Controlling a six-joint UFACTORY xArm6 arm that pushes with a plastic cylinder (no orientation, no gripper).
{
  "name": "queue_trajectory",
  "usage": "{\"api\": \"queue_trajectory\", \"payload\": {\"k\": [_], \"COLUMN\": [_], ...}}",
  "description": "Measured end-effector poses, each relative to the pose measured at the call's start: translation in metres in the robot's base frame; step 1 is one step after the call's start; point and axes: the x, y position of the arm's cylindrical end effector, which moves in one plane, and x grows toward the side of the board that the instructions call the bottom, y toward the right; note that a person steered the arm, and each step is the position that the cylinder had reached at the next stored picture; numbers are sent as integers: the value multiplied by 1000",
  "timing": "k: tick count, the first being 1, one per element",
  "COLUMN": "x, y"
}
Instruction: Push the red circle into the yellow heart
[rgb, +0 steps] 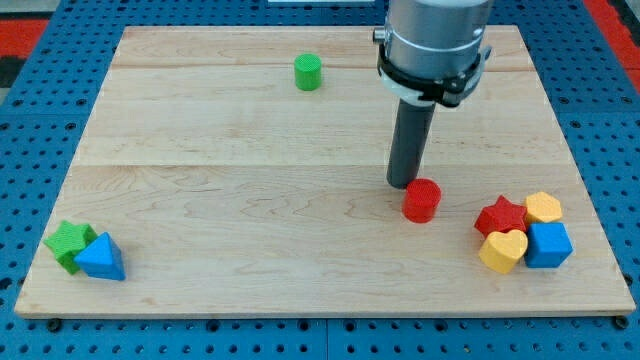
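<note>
The red circle (422, 200) stands on the wooden board, right of centre. The yellow heart (503, 250) lies near the view's bottom right, in a tight cluster with a red star (500, 216), a yellow hexagon (543, 208) and a blue cube (549, 245). My tip (403, 184) rests on the board just to the upper left of the red circle, touching or nearly touching it. The red circle is a short gap to the upper left of the yellow heart.
A green cylinder (308, 72) stands near the view's top centre. A green star (69, 243) and a blue triangle (101, 257) sit together at the view's bottom left. The board's edge (320, 312) runs along the view's bottom.
</note>
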Motion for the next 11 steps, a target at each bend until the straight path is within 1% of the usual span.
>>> {"api": "queue_trajectory", "payload": {"k": [2,4,5,6,10,11], "x": [7,11,30,33,48,44], "y": [-49,1,19,28,33,12]}}
